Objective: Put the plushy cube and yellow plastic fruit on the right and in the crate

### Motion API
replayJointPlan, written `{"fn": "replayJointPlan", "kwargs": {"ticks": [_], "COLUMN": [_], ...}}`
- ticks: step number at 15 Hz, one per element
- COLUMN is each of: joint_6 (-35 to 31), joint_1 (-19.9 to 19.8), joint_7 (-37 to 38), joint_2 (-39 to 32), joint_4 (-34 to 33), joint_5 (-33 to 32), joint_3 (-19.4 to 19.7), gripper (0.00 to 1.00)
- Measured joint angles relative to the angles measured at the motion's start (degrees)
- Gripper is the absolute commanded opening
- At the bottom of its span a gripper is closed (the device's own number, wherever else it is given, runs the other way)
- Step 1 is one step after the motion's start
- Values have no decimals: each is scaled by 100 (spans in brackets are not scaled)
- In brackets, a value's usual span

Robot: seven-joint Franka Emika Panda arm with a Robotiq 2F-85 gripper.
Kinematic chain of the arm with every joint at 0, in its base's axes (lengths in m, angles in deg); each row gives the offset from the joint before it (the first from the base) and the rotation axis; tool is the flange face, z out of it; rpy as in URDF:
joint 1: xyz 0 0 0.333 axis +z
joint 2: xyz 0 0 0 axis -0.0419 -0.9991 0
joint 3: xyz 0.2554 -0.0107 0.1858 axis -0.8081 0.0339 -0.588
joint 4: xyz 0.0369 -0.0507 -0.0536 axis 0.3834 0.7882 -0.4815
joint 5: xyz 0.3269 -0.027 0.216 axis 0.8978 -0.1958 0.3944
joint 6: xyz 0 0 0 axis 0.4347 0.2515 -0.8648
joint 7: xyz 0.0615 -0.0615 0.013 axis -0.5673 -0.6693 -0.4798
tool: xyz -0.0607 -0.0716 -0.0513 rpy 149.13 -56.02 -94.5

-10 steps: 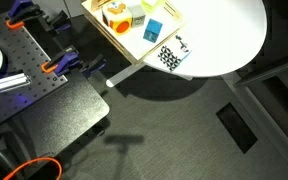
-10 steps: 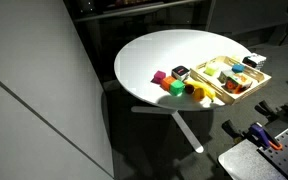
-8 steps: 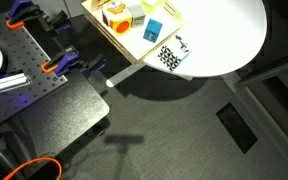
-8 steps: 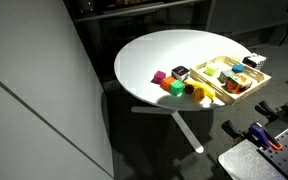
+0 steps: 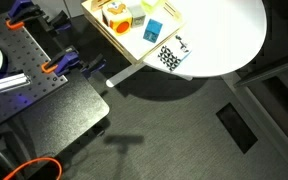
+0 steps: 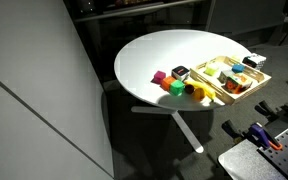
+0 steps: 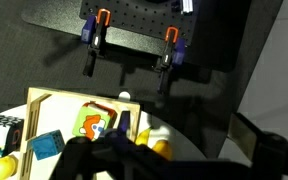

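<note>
Exterior views high, far — sharing crate [image 5: 126, 44]; wrist overhead.

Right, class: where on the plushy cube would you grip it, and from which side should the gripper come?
Probably grip the plushy cube across two opposite flat side faces, coming straight down from above. It sits flat inside the crate, so its top is open.

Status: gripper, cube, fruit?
Gripper above crate, open or shut unclear. Plushy cube in crate, yellow plastic fruit on table outside crate. Toys already in crate.
</note>
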Motion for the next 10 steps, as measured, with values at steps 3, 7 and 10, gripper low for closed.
{"fn": "replayJointPlan", "kwargs": {"ticks": [3, 7, 10], "joint_6": [-350, -949, -1400], "joint_1": [-87, -214, -353], "joint_7": [0, -1, -1], "joint_2": [-89, -375, -687], "joint_4": [0, 4, 2], "joint_5": [-119, -336, -487], "joint_3": [2, 21, 75], "gripper": [100, 100, 100]}}
